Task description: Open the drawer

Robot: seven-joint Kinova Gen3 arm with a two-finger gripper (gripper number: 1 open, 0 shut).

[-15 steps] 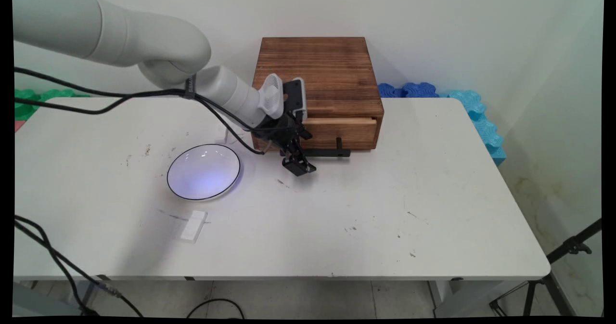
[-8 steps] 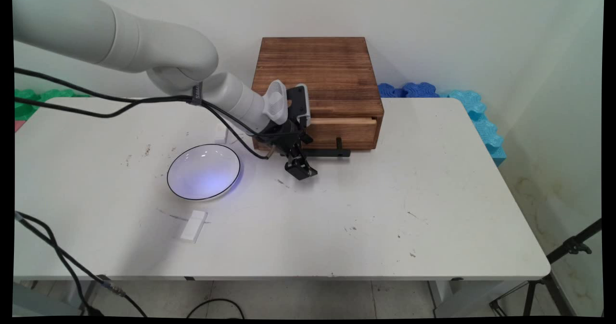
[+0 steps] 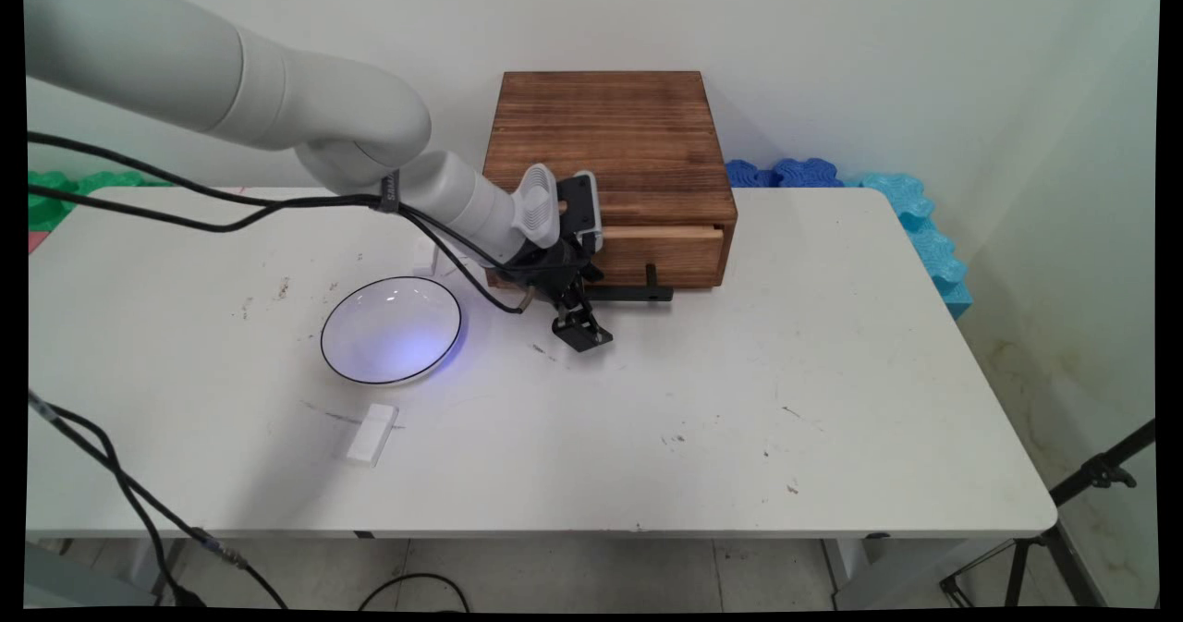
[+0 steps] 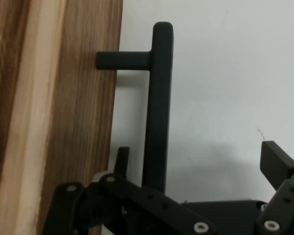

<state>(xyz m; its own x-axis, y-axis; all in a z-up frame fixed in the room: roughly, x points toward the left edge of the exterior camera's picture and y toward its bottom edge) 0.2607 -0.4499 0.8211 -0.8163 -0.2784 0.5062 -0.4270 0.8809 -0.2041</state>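
While the arm reaches in from ten o'clock, its tool hangs low over the worktop, at the left end of the black handle of the drawer. Seen from the hand, the tool stands spread apart, one finger between the drawer front and the handle, the other finger well out on the far side over bare worktop; the bar runs between them, and neither finger shows as pressing on it. That handle is a straight dark bar held off the wood by a short post. The drawer sits in the lower front of a brown wooden box that stands at the worktop's twelve o'clock edge against the wall; a pale strip of wood shows along the drawer's top, so it looks drawn out a little. At nine o'clock from the tool lies a white bowl with a thin dark rim, apart from the box. At seven o'clock from the bowl, nearer the front edge, lies a small white block. Black cables trail from the arm across the left side. Behind the worktop, blue foam pieces lie at two o'clock and green ones at ten o'clock.
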